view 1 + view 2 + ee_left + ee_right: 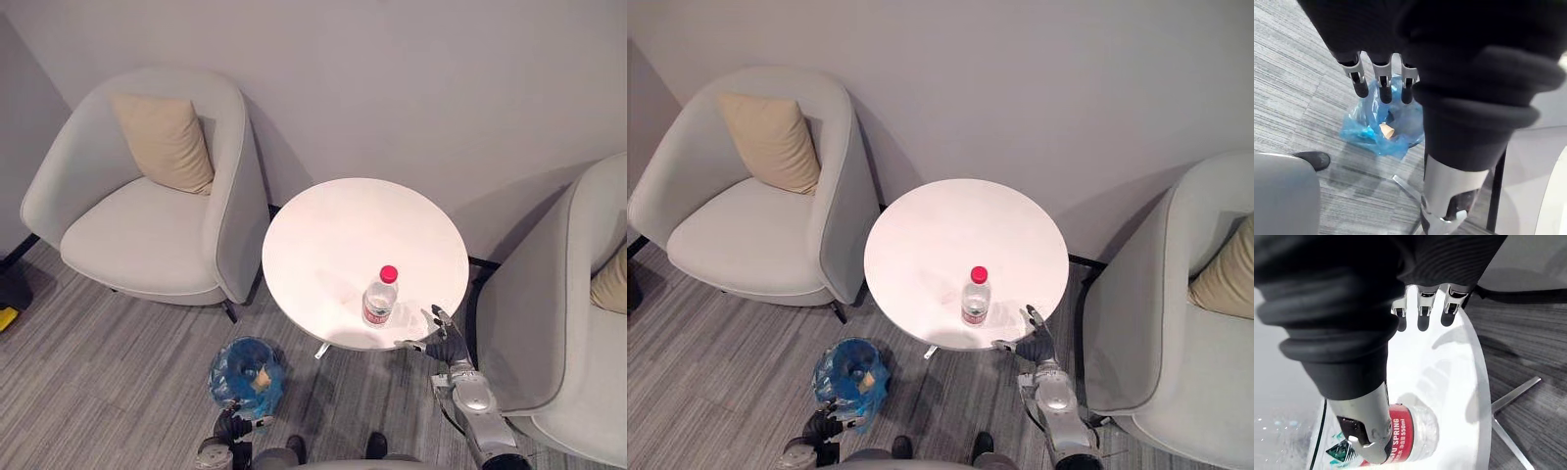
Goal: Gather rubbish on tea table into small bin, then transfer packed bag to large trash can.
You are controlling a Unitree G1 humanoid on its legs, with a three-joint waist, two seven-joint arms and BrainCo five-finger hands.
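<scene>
White and round, the tea table (304,235) in the left eye view carries one clear plastic water bottle (379,301) with a red cap, upright near the table's front edge, toward the right. The right hand (438,338) hovers at that same edge, just beside the bottle and apart from it, fingers spread. On the floor off the table's front left edge stands the small bin (247,380), lined with a blue bag (221,364), and the left hand (227,427) is just beside it on the robot's side. The right eye view gives the same layout. In the left wrist view the left hand's fingers (1382,88) hang straight above the bag and hold nothing; a pale scrap (1386,130) lies inside. In the right wrist view the right hand's fingers (1422,316) reach straight out over the tabletop, and the thumb (1369,431) crosses in front of the bottle's label without closing on it; whether it touches I cannot tell. By my reading some rubbish is already binned and the bottle is the last piece. Grasping it, dropping it in, and carrying the bag to the large trash can all remain.
</scene>
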